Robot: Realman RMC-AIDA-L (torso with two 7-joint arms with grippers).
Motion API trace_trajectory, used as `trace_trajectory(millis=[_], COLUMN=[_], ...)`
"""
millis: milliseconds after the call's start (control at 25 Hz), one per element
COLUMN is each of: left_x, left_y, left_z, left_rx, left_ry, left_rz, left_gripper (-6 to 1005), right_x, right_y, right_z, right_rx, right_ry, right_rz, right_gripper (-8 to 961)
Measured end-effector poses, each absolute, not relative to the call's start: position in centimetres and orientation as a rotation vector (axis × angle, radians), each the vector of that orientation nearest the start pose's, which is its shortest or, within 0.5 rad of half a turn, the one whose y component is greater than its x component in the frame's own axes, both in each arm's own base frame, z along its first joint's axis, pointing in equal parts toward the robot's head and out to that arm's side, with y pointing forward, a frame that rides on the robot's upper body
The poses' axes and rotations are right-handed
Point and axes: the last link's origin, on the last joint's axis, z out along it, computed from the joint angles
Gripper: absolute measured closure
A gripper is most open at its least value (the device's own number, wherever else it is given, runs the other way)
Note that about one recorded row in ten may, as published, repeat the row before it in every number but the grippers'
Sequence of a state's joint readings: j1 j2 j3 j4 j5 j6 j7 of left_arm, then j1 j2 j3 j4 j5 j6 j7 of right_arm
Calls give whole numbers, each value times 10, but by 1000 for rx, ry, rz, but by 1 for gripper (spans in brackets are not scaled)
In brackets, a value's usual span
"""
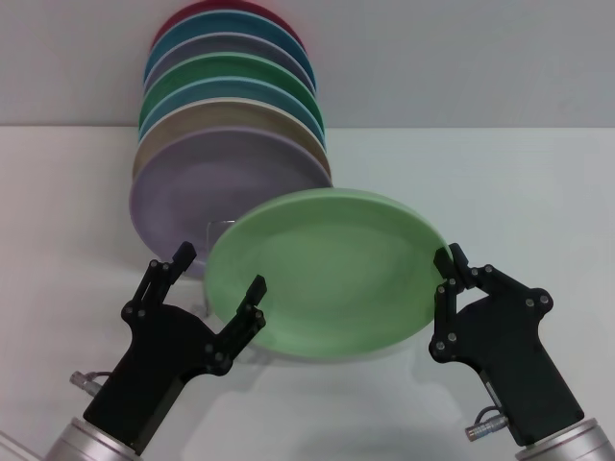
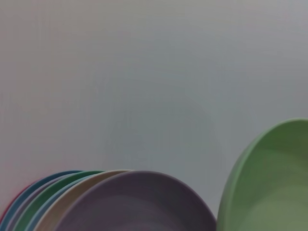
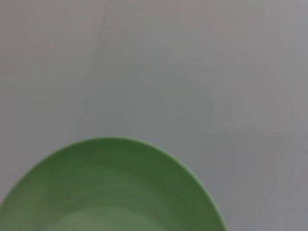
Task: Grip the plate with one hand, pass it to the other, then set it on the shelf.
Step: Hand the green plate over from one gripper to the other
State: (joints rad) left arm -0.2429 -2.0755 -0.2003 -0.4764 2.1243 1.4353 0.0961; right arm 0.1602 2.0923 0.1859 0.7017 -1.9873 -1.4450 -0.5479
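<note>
Between your 2 arms, the plate (image 1: 327,272) hangs tilted above the table (image 1: 538,192), in front of the lilac plate (image 1: 211,187) that fronts the row standing in the shelf (image 1: 219,230). Your right gripper (image 1: 448,263) is clamped on the plate's right rim. Your left gripper (image 1: 219,272) sits at the plate's left edge with its fingers (image 1: 252,294) spread wide, one just reaching the rim, not closed on it.
</note>
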Motion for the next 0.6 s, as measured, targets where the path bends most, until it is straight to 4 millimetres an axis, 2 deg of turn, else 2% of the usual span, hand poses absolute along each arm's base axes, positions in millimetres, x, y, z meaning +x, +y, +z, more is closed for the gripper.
trace_trajectory(millis=[440, 600], left_x=[-262, -263], left_y=[223, 223], left_z=[-88, -88], left_rx=[-1895, -1892], left_ry=[-327, -326], left_rz=[-944, -941], left_gripper=[304, 442], right_x=[230, 231], right_y=[204, 205], right_z=[-97, -96], right_rx=[-1735, -1735], right_ry=[187, 183], right_rz=[790, 787], right_gripper=[936, 936])
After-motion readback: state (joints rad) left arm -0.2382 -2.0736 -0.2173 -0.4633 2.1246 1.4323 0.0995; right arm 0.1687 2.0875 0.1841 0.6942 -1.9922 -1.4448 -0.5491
